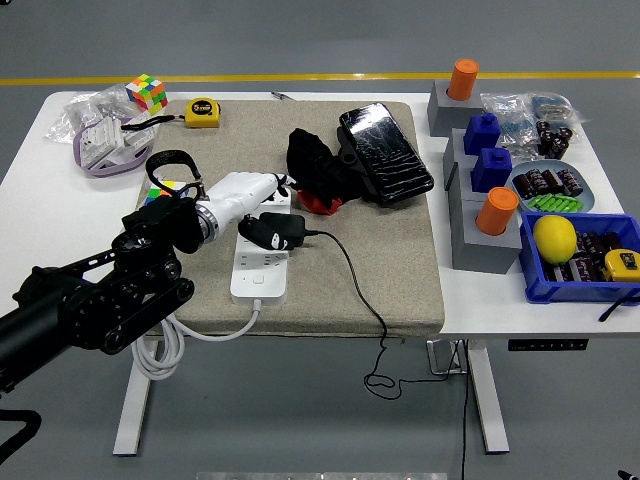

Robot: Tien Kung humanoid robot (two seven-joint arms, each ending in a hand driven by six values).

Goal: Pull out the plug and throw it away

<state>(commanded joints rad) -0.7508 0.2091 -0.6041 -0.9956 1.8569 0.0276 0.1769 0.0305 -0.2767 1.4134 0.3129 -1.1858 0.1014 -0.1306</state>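
Reaching in from the left over the mat, my left hand lay on the white power strip, fingers curled beside the black plug, which sat in the strip; whether I gripped it, I couldn't tell.

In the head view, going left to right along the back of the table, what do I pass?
Rubik's cube → yellow tape measure → black glossy case → orange cylinder → clear bags of parts.
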